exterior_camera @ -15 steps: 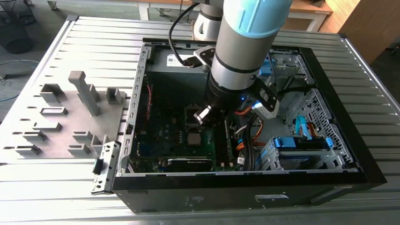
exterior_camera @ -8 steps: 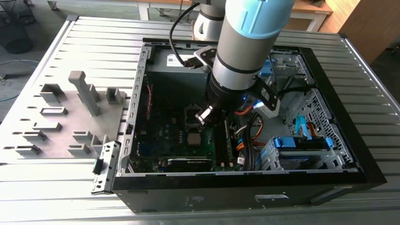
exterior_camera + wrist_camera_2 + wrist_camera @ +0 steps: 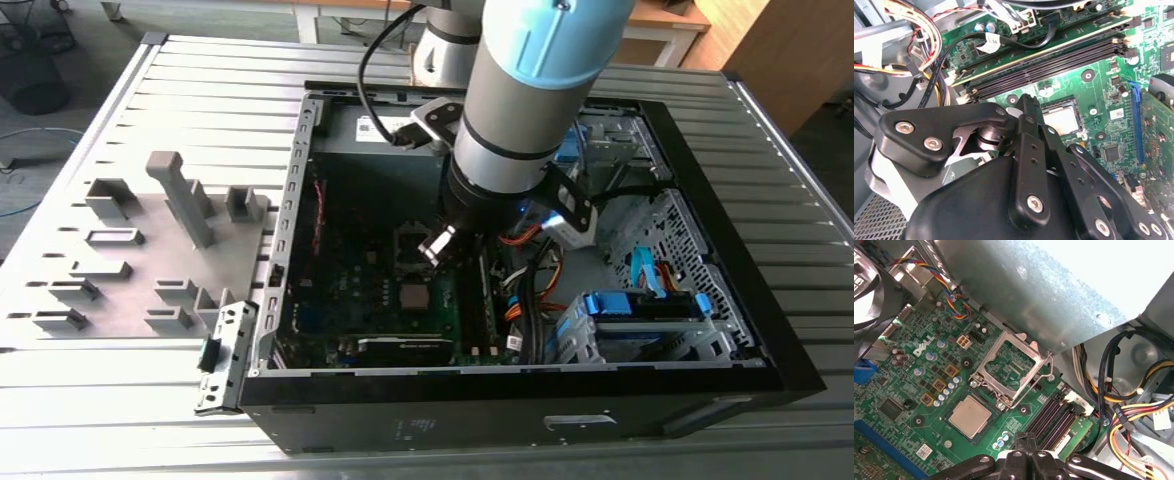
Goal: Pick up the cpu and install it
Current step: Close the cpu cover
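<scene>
Your pincer [image 3: 1027, 445] sat narrow and empty; the cpu [image 3: 970, 415] lay socketed just beyond its tips, open load plate [image 3: 988, 356] alongside.

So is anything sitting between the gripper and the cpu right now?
Nothing visible does. In the first wrist view the cpu lies uncovered on the board, with the metal latch frame swung up beside it rather than over it. Only open board separates it from the gripper.
</scene>
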